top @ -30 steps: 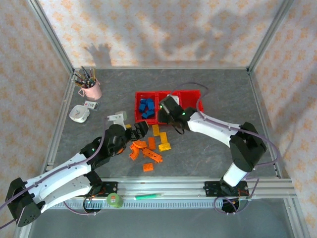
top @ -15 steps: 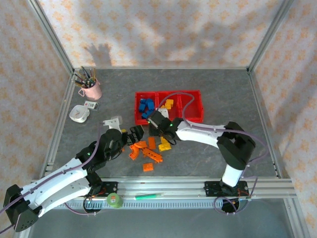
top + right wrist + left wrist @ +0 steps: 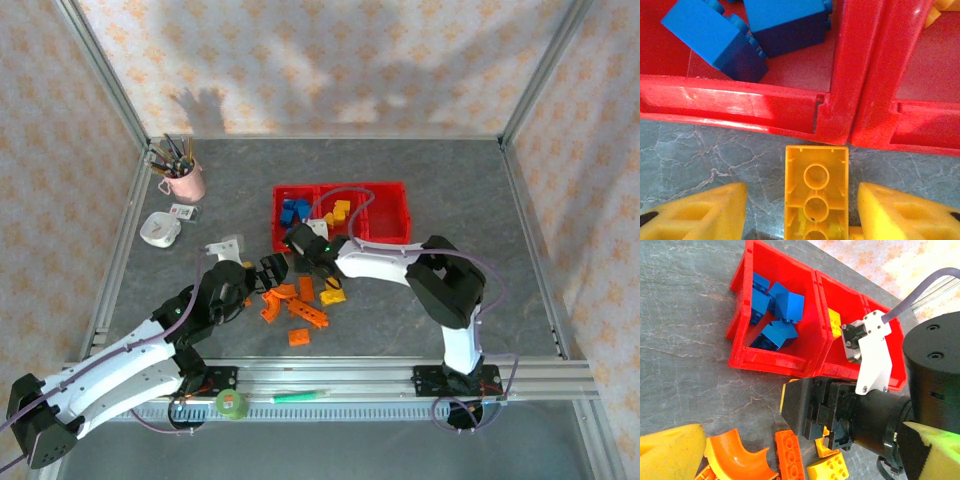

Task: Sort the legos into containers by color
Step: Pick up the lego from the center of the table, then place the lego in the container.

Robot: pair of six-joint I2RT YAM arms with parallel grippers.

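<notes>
I count three bins [image 3: 740,102]. The left one holds at least three blue bricks [image 3: 785,302], the middle two yellow ones [image 3: 340,210]. My right gripper [image 3: 802,195] straddles one upturned yellow brick [image 3: 816,165] just before them, fingers spread and clear of it. The left gripper [image 3: 272,268] hangs spread wide by the orange pieces [image 3: 300,310].

The left fingers [image 3: 671,449] are spread wide, the right fingers less wide and lower, near each other.
</notes>
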